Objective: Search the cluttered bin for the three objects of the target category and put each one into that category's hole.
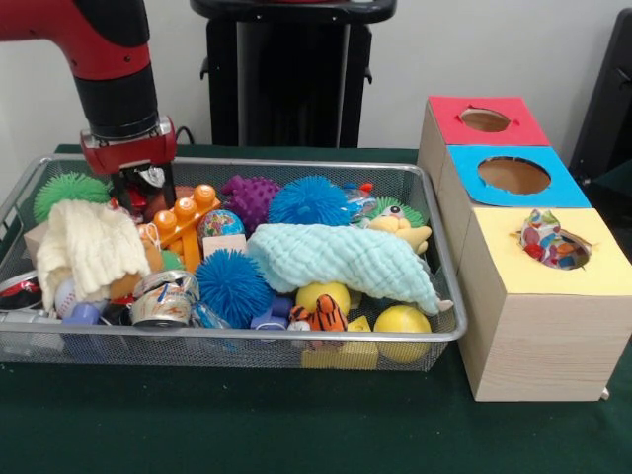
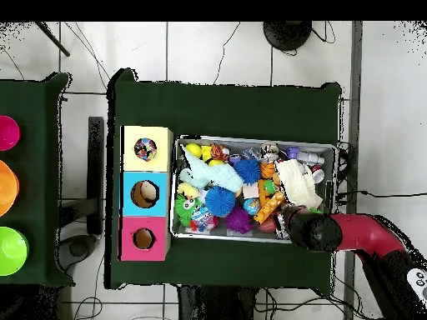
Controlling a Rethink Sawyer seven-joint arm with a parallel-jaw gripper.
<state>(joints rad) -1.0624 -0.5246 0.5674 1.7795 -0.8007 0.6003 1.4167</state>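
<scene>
A wire mesh bin (image 1: 434, 212) (image 2: 332, 150) holds a jumble of toys: blue spiky balls (image 1: 309, 200) (image 1: 232, 284), a purple spiky ball (image 1: 251, 197), a green spiky ball (image 1: 69, 188), yellow balls (image 1: 402, 324), an orange toy block (image 1: 183, 217), and cream (image 1: 89, 247) and pale blue (image 1: 341, 259) cloths. My gripper (image 1: 143, 190) (image 2: 286, 217) reaches down into the bin's far left corner in the front view, behind the cream cloth, with its tips hidden among the toys. A multicoloured ball (image 1: 549, 240) (image 2: 145, 149) sits in the yellow box's hole.
Three wooden boxes stand in a row beside the bin: red-topped (image 1: 513, 107) (image 2: 129, 242), blue-topped (image 1: 563, 188) (image 2: 130, 196) and yellow-topped (image 1: 602, 272) (image 2: 129, 150), each with a round hole. Bright bowls (image 2: 8, 250) sit on a separate table at the overhead view's left edge.
</scene>
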